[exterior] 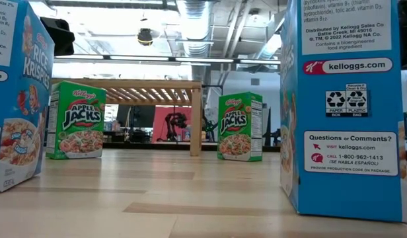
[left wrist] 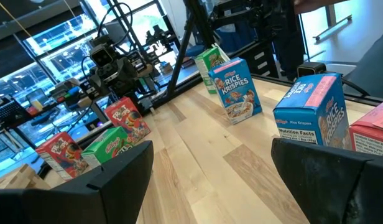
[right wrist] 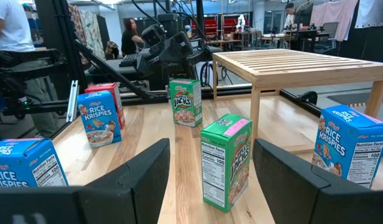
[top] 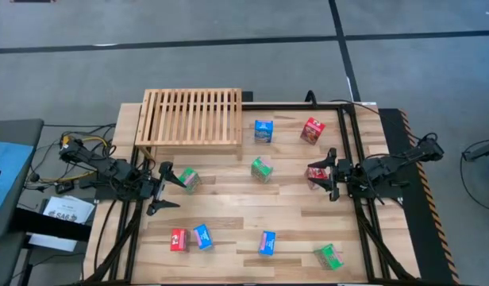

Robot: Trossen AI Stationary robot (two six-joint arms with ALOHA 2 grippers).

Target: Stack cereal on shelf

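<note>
The wooden slatted shelf [top: 191, 117] stands on its legs at the table's far left. Small cereal boxes stand scattered upright on the planks: blue [top: 263, 131] and red [top: 312, 130] far, green [top: 263, 168] mid-table, and red [top: 179, 240], blue [top: 202, 237], blue [top: 267, 243] and green [top: 329, 257] near the front. My left gripper [top: 167, 189] hovers open at the left, beside a green box [top: 189, 179]. My right gripper [top: 327, 175] hovers open at the right. From above, a red box [top: 317, 175] shows between its fingers; the right wrist view does not show it.
A black frame rail [top: 349, 143] runs along the table's right side, and cables [top: 78, 155] lie off the left edge. Bare planks lie between the boxes at mid-table [top: 229, 206]. People and benches show in the room beyond the table [right wrist: 132, 37].
</note>
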